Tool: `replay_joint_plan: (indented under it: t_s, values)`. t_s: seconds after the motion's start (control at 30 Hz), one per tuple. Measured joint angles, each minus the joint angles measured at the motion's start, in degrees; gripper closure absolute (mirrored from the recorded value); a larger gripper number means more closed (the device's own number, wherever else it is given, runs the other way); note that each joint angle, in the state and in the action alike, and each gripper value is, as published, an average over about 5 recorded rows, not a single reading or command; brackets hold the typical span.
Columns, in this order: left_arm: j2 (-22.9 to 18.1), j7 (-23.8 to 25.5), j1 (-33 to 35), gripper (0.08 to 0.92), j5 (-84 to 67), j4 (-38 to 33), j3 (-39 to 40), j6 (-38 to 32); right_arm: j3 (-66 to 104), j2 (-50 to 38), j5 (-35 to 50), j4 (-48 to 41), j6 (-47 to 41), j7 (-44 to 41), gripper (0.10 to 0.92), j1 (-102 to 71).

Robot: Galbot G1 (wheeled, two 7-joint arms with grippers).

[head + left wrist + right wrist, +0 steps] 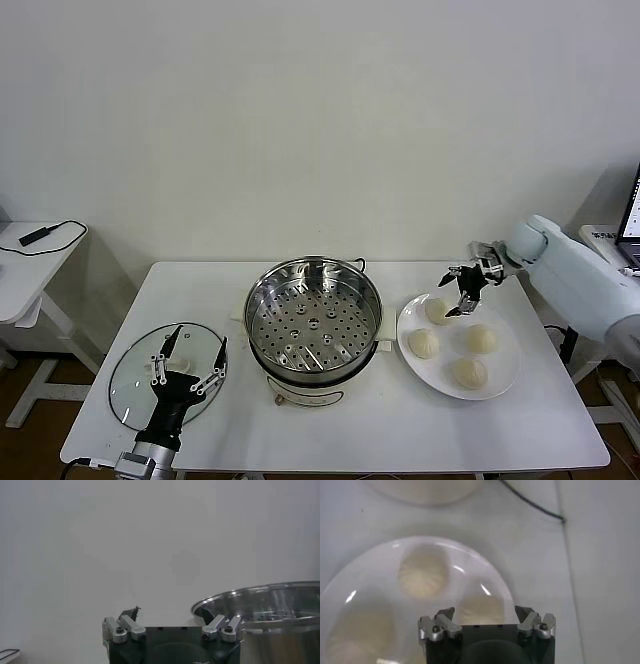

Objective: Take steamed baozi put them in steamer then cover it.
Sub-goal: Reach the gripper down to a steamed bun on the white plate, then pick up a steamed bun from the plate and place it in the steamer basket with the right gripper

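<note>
4 steamed baozi [424, 343] on plate [503, 385] near table's right edge; my right gripper [461, 296] spread above them, steamer [313, 316] beside; left gripper [192, 362] spread over lid [130, 375]

White arms, black silver-linked claws [464, 291]

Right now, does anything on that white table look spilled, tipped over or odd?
Nothing stands out. The shiny steel steamer stands upright and empty, four cream-white baozi sit on the round white plate, and the clear glass lid lies flat beside the pot.
</note>
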Motion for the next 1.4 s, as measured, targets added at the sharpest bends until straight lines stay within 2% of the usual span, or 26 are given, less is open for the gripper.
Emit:
replay_joint_plan:
  t_s: [0.43,0.9,1.2,1.4]
  values:
    - [-0.1,-0.1,0.3,0.177,0.0,-0.2,-0.4,-0.2,-1.5,3.7,-5.6,-4.0,0.5,1.8,0.205,-0.3]
    - [0.0,-0.2,0.2,0.177,0.0,-0.4,-0.8,-0.4,-2.8,4.1,-6.8,-3.9,0.6,3.7,0.394,-1.0]
    - [0.2,-0.2,0.0,0.177,-0.1,-0.7,-0.7,-0.4,-5.9,0.4,-4.1,3.2,1.0,2.3,0.396,3.1]
    - [0.4,-0.3,-0.1,0.177,-0.1,-1.0,-0.7,-0.4,-10.8,-0.7,-1.0,11.1,5.3,0.9,0.377,11.0]
